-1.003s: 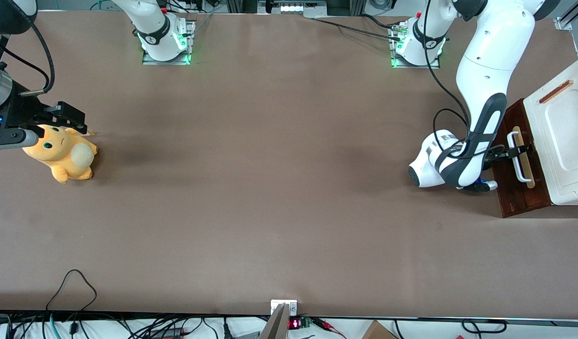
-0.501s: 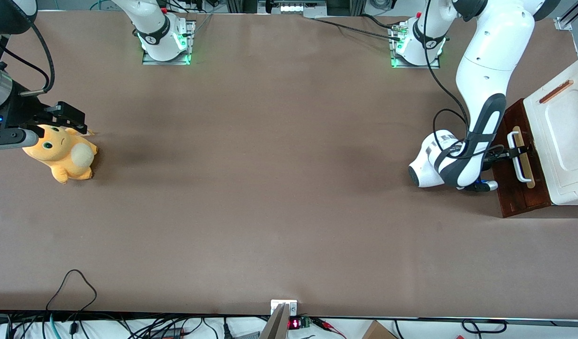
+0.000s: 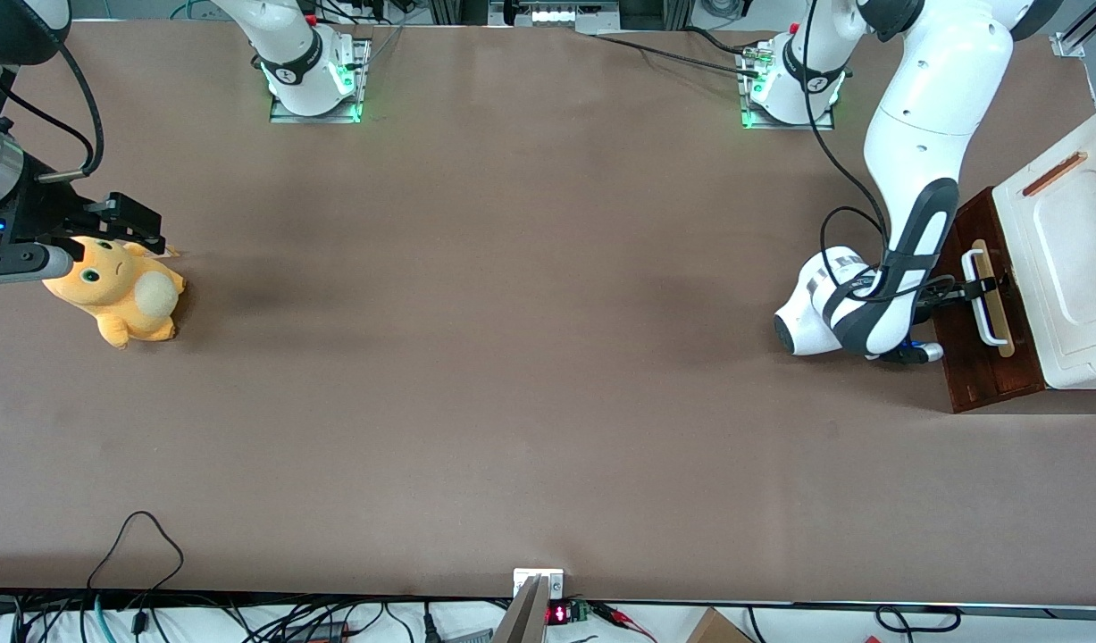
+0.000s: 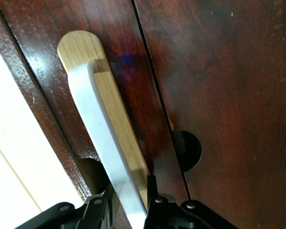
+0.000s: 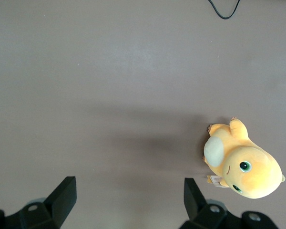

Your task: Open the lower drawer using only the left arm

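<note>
An orange plush toy [image 3: 119, 290] lies on the brown desk [image 3: 512, 357] toward the parked arm's end. Toward the working arm's end stands a white cabinet [image 3: 1061, 259]. The lower drawer [image 3: 981, 357] sits at the cabinet's base, its dark red-brown front showing past the cabinet's white top, with a pale wooden strip [image 3: 994, 299] and a white loop handle [image 3: 978, 295] on it. The left arm [image 3: 914, 179] reaches down in front of the drawer. Its tool [image 3: 974, 290] is at the handle: in the wrist view the black fingers [image 4: 97, 210] sit one on each side of the white handle [image 4: 105, 143], closing but not yet pinching it.
</note>
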